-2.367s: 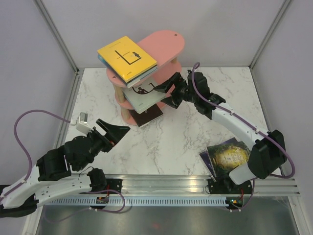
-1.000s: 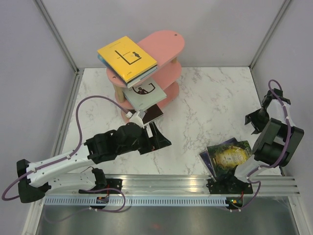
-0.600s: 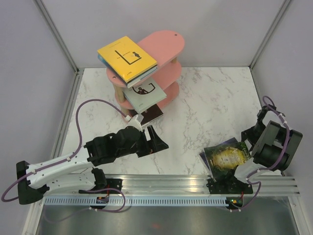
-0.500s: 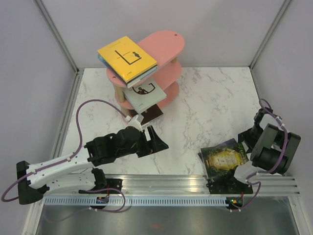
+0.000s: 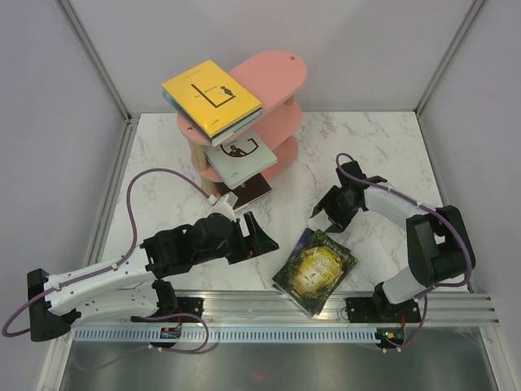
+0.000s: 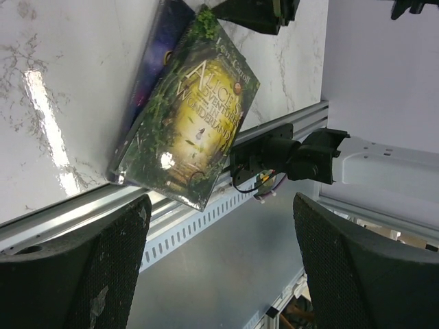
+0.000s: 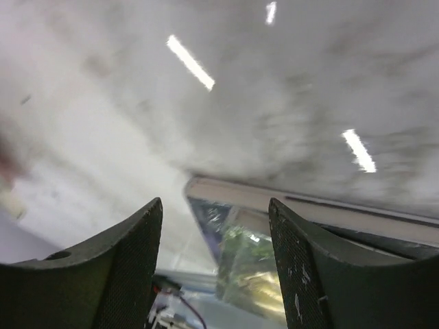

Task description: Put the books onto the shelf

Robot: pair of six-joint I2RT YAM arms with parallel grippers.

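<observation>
The left gripper (image 5: 260,235) stands wide and holds nothing. It hangs well above the table (image 5: 358,155), between the shelf (image 5: 273,69) and the green book (image 5: 316,269), touching neither. Its wrist view looks past both fingers (image 6: 75,274) at that book.

The right gripper (image 5: 330,218) is also parted, less widely, with only table between its fingers (image 7: 123,267). It sits just beside the green book's far corner; whether it touches the book cannot be told.

The right wrist view is blurred, so the book there is only a green and yellow smear. A purple book (image 6: 154,62) lies under the green one, mostly covered, with just one long edge and a corner showing. Under the yellow book (image 5: 212,96) on the top tier lies at least one more book, showing only its edges. The dark book (image 5: 254,192) on the bottom tier is largely hidden by the tier above.

The green book lies flat and cover up near the front of the table. Its long axis runs from near left to far right, the head of the cover points toward the right gripper, and its near corner overhangs the rail (image 5: 244,301). The grey book (image 5: 238,156) lies on the middle tier. The shelf's long boards run the same diagonal way.
</observation>
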